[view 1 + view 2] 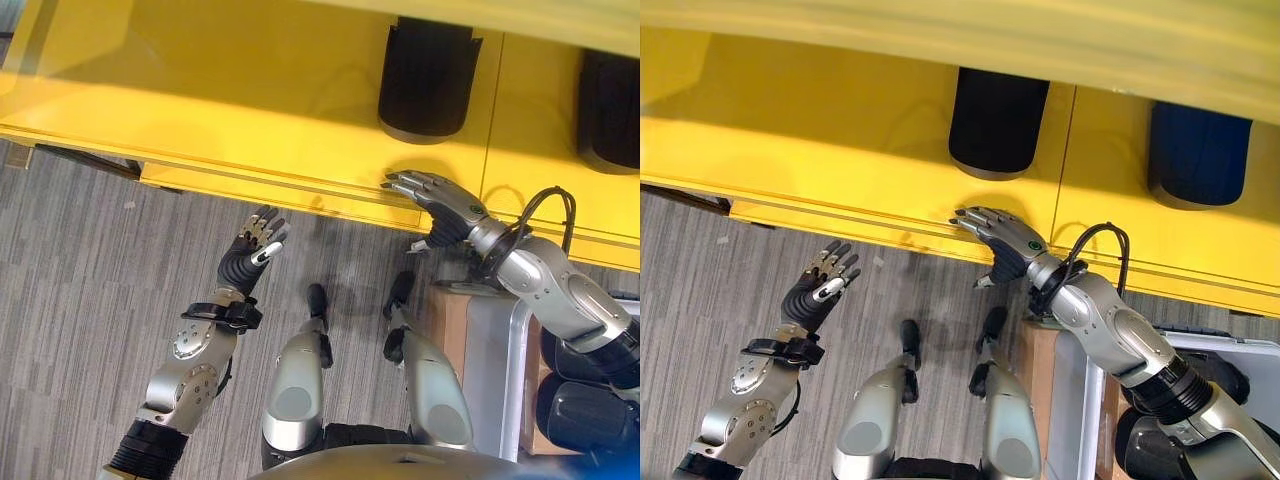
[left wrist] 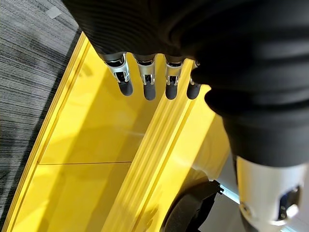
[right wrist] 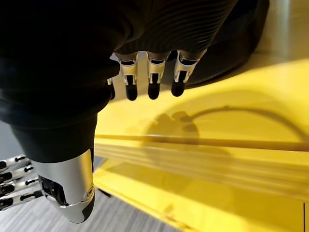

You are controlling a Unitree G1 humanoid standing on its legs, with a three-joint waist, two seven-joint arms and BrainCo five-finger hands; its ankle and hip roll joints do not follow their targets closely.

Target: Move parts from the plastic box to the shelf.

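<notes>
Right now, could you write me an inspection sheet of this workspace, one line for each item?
Surface: yellow shelf, long, its front edge over the grey floor.
Job's things: two black parts standing on the shelf; more black parts in the plastic box at the robot's right.
Clutter: nothing seen.
Hands: right hand open, holding nothing, at the shelf's front edge; left hand open, holding nothing, over the floor.
Cables: nothing seen apart from the robot's own.
Surroundings: grey striped floor.
</notes>
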